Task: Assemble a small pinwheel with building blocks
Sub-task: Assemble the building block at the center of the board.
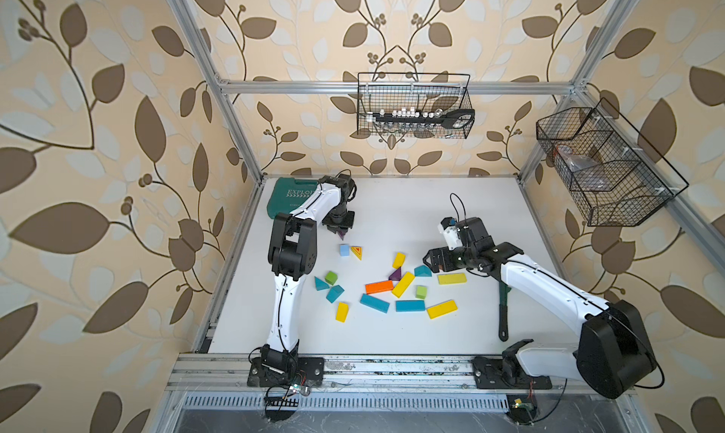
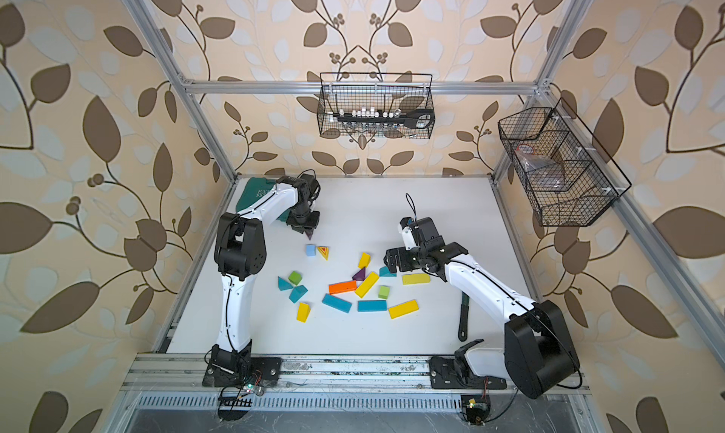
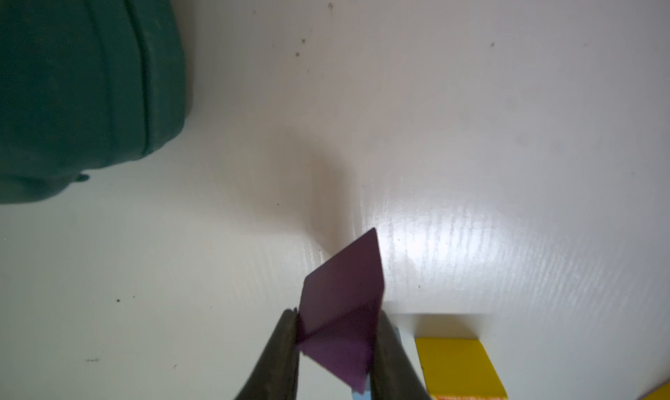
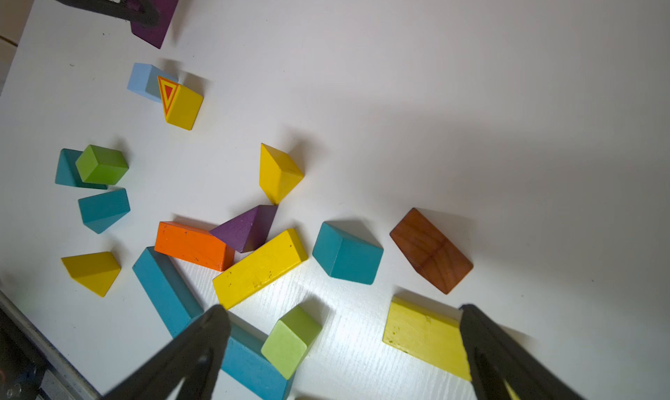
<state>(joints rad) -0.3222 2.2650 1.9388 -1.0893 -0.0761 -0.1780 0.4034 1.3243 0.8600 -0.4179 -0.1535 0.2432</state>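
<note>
Bare table (image 1: 423, 207) lay open along the far side and the near edge. Scattered building blocks (image 1: 403, 284) crowded the centre; the tool case (image 1: 288, 199) blocked the far-left corner, the wrench (image 1: 503, 313) the right.

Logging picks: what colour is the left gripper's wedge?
Purple wedge; clearest in the left wrist view.

Left jaws clamped, right jaws spread wide

Blocks (image 1: 403, 284) between case (image 1: 288, 197) and wrench (image 1: 503, 313)
</note>
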